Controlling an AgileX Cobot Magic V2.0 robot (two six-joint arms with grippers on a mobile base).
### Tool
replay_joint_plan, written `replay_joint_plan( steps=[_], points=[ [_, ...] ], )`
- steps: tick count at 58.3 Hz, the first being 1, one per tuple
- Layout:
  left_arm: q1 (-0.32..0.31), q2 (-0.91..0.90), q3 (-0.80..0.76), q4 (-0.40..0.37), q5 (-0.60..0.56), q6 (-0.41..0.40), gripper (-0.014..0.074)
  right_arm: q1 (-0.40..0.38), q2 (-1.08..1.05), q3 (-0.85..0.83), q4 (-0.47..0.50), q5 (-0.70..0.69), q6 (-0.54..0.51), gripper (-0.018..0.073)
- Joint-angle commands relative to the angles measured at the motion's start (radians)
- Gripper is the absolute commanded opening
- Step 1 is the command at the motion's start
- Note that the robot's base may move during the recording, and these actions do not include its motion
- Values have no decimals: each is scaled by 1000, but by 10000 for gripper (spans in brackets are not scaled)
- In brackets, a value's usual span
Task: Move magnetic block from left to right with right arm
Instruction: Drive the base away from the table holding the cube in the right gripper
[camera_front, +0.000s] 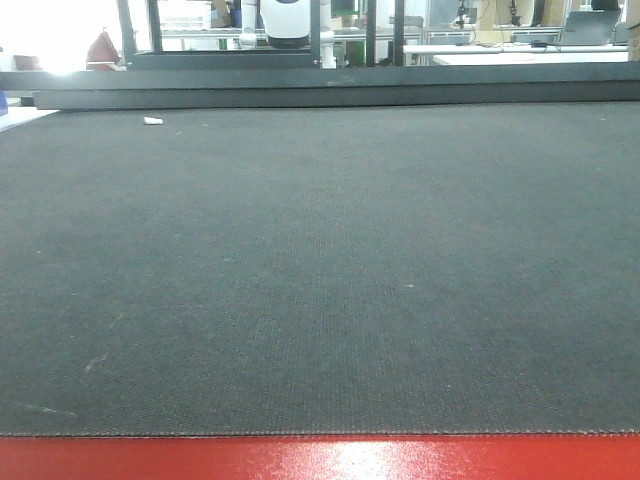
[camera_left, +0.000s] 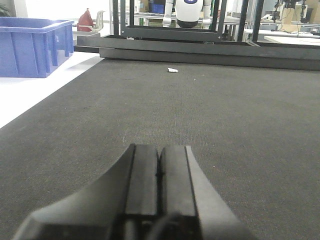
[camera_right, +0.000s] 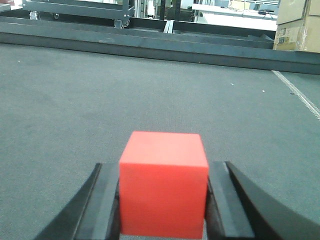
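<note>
Right gripper (camera_right: 163, 200) has the red block (camera_right: 163, 172) clamped squarely between its two fingers, dark table (camera_right: 150, 90) stretching ahead. Left gripper (camera_left: 159, 160) is raised above the table, its jaws pressed tightly together.

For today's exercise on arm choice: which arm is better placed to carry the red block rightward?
Right: the right gripper holds the red block between its jaws. The left gripper is shut and empty.
</note>
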Motion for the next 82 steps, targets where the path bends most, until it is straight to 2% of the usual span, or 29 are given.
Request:
replay_joint_plan(
  steps=[1,82],
  points=[
    [-5,-9,10,-6,-82,-1,-117,-6,5,-29,-9,-85,-10,392],
    [-2,-9,10,-6,-82,-1,-117,-6,5,-29,-9,-85,-10,392]
  ],
)
